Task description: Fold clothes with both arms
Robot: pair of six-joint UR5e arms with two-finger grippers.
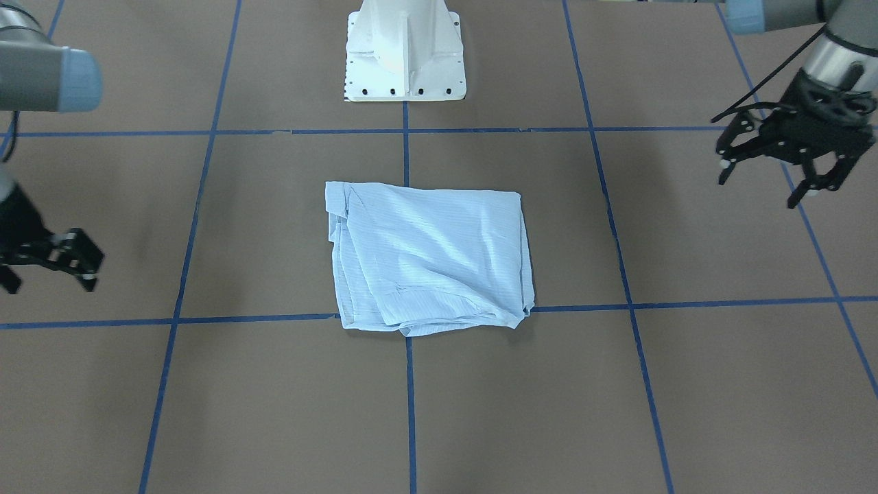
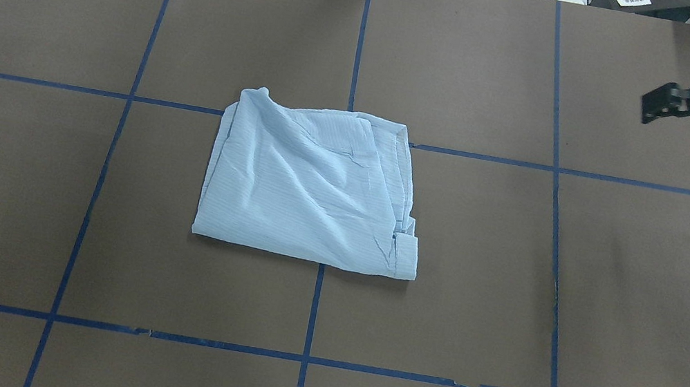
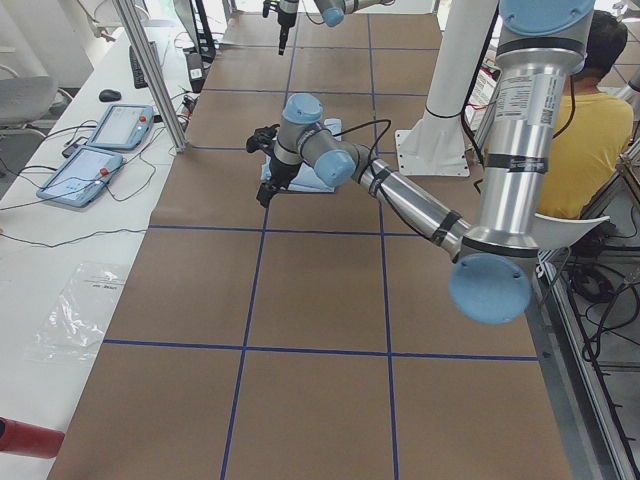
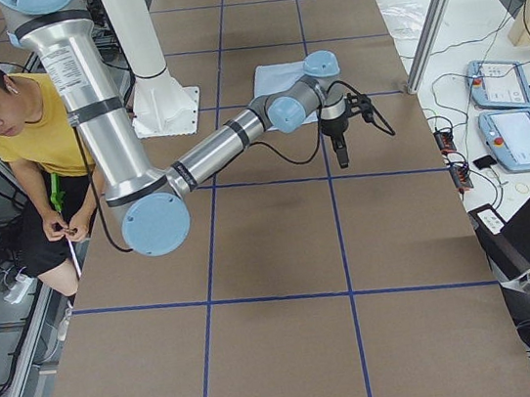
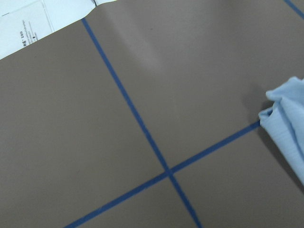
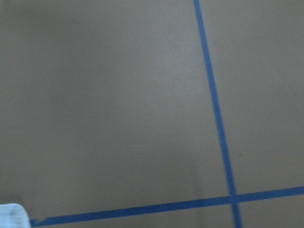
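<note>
Folded into a rough square, the light blue shirt [image 1: 429, 257] lies at the centre of the frame on the brown worktop [image 1: 274, 412]. The left tool [image 1: 765, 184] hangs at upper right, fingers spread and empty. The right tool [image 1: 49, 280] hovers at the left edge, likewise spread. Both are well apart from the cloth.

The surface [image 1: 206, 412] is covered in brown paper and divided into squares by blue tape lines [image 1: 410, 412]. A folded shirt [image 1: 432, 261] is laid flat on it, between the left gripper [image 1: 765, 180] and the right gripper [image 1: 48, 278], well apart from both. A white base [image 1: 405, 62] is mounted beyond it.
</note>
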